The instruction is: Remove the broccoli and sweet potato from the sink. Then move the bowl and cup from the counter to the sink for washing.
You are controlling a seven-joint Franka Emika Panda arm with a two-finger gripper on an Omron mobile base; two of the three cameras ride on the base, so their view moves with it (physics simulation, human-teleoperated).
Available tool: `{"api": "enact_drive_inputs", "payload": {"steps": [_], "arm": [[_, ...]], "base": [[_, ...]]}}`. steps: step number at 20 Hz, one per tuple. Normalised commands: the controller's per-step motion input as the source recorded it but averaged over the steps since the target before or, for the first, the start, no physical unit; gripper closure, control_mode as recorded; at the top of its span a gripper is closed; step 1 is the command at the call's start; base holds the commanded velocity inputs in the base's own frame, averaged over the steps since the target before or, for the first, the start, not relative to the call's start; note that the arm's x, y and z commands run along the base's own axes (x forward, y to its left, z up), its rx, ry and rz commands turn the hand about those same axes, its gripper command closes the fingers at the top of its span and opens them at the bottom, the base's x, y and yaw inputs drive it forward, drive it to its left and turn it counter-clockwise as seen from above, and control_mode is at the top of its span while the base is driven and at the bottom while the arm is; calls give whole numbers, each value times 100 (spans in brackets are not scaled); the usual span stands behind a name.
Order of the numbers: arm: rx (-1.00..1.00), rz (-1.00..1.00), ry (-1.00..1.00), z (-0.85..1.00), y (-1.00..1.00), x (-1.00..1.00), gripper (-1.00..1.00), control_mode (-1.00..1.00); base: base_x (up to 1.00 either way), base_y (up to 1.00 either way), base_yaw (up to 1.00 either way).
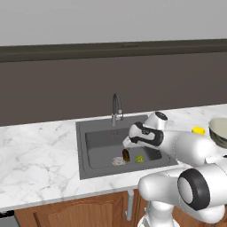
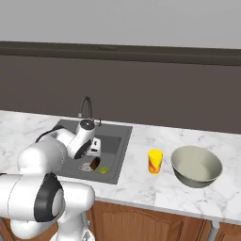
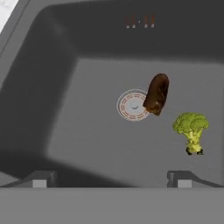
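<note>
From the left base camera, the white arm reaches out over the sink (image 1: pixel 91 146), its hand hanging above the basin's right half. On the dark floor of the basin sit the sweet potato (image 1: pixel 126 155) and the broccoli (image 1: pixel 139 158), close together just right of the round drain (image 1: pixel 118 161). The curved faucet (image 1: pixel 116 108) stands at the back rim. Off to the right on the counter (image 1: pixel 40 150), the yellow cup (image 1: pixel 198 130) peeks past the arm, and the bowl (image 1: pixel 218 131) sits at the picture's edge.

Over to the right base camera: the arm bends in from the left and the hand hangs above the sink. The sweet potato (image 2: pixel 95 163) lies beside the drain, the broccoli (image 2: pixel 103 169) just to its right near the front wall. On the marble to the right of the sink, the cup (image 2: pixel 155 161) stands upright, and the bowl (image 2: pixel 196 166) rests near it, further right, the two apart.

Now the hand camera, looking straight down into the basin. The gripper (image 3: pixel 111 183) is spread wide, both fingertips well apart and nothing between them. The sweet potato (image 3: pixel 157 93) touches the drain's (image 3: pixel 132 105) right edge. The broccoli (image 3: pixel 191 131) lies below and right of it, not touching.
</note>
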Motion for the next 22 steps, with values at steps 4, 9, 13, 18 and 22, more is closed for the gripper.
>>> {"api": "enact_drive_inputs", "payload": {"steps": [4, 9, 13, 18, 22], "arm": [[0, -2, 6, -13, 0, 15, -100, -100], [-1, -3, 6, -15, 1, 13, -100, -100], [-3, -3, 2, -16, 0, 10, -100, -100], [-3, -2, 0, -18, 0, 7, -100, -100], [-3, -2, 0, -19, 0, 6, -100, -100]], "base": [[0, 0, 0], [0, 0, 0], [0, 0, 0], [0, 0, 0], [0, 0, 0]]}}
